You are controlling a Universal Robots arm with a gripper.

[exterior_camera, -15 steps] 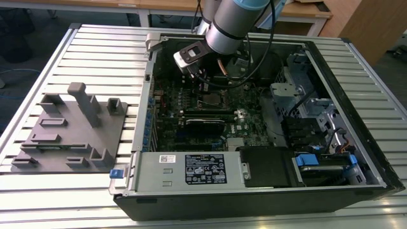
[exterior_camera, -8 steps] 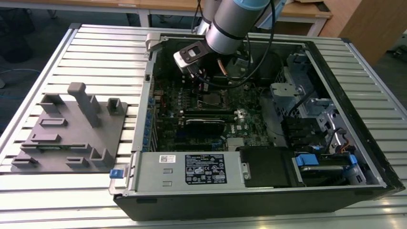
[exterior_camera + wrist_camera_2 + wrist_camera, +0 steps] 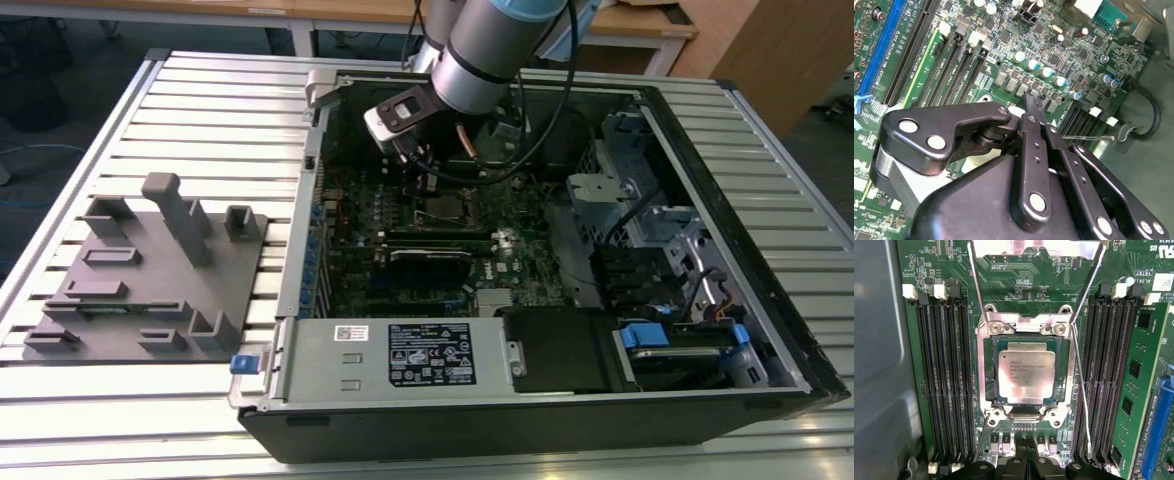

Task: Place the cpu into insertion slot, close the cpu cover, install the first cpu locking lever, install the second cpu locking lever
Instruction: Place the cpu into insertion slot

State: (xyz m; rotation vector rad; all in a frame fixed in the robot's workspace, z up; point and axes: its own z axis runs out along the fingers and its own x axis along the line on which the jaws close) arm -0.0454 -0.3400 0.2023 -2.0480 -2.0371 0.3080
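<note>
The cpu (image 3: 1026,376), a square chip with a dull metal top, lies flat in the insertion slot (image 3: 989,372), whose dark rim frames it in the first wrist view. The cpu cover (image 3: 1038,248), a silvery frame, stands tilted up from its hinge (image 3: 1026,328), leaving the chip bare. Thin wire levers run along both sides of the socket; one lever (image 3: 1081,390) lies beside the memory slots. My gripper (image 3: 1026,456) hovers just off the socket's edge opposite the hinge, fingers pressed together and holding nothing. In the second wrist view the gripper (image 3: 1029,102) tapers to a shut tip above the board.
Long black memory slots (image 3: 946,375) flank the socket on both sides. My arm (image 3: 487,50) reaches into the open computer case (image 3: 747,390). On the exterior view's left, a grey fixture block (image 3: 147,290) sits on the slatted table. A power supply (image 3: 400,355) lines the case's near side.
</note>
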